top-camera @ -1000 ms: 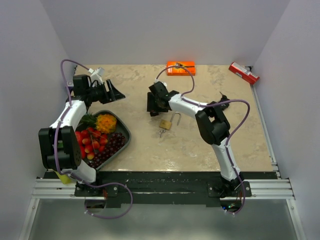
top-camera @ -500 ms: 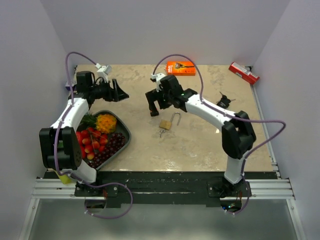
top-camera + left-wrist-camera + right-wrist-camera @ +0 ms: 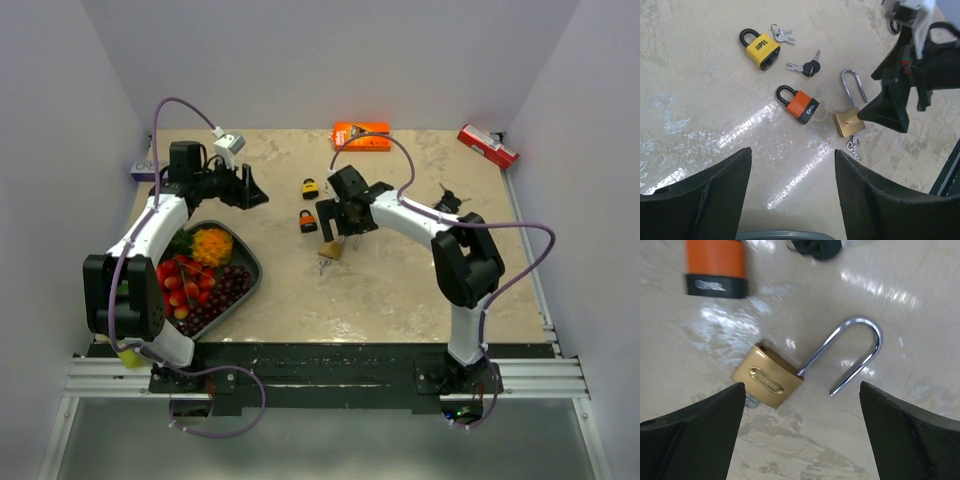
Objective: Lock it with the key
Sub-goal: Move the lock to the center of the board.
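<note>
Here, right pincer [image 3: 801,383] wide over open brass padlock [image 3: 767,382]; left pincer [image 3: 792,151] wide, well apart.

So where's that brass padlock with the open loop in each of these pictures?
Top external: brass padlock at table centre.
Left wrist: brass padlock right of centre.
Right wrist: brass padlock mid-picture.
Shared landmark: orange padlock, close by in all three.
</note>
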Tool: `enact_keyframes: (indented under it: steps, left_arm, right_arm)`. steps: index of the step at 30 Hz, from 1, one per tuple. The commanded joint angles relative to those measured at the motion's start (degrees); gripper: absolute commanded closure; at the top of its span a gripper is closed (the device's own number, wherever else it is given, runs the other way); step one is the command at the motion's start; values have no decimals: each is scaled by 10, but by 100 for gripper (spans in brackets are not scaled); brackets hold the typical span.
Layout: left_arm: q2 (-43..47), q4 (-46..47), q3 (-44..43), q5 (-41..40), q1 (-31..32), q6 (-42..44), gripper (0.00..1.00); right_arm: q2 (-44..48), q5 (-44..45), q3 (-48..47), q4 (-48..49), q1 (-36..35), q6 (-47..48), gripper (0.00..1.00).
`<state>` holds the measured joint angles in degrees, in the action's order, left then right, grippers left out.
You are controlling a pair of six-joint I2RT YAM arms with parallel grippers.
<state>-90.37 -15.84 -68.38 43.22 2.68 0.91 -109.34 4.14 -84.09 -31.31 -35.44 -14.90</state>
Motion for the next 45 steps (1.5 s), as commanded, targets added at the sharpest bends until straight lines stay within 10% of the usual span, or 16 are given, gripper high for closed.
enact_keyframes:
  steps: [1,28,37,45]
  left_arm:
    - [5,19,-16,-14,-4,-2,28]
    - [58,1,29,-17,-65,6,29]
    - [60,4,31,-16,-72,6,29]
    - [41,31,24,17,-71,1,30]
  right_arm:
    - [-27,43,-42,-74,-9,-134,1]
    - [-144,166,-109,-124,-96,-246,2]
    - [-132,177,-57,-116,-68,-207,37]
    - [-48,14,61,-73,16,40,53]
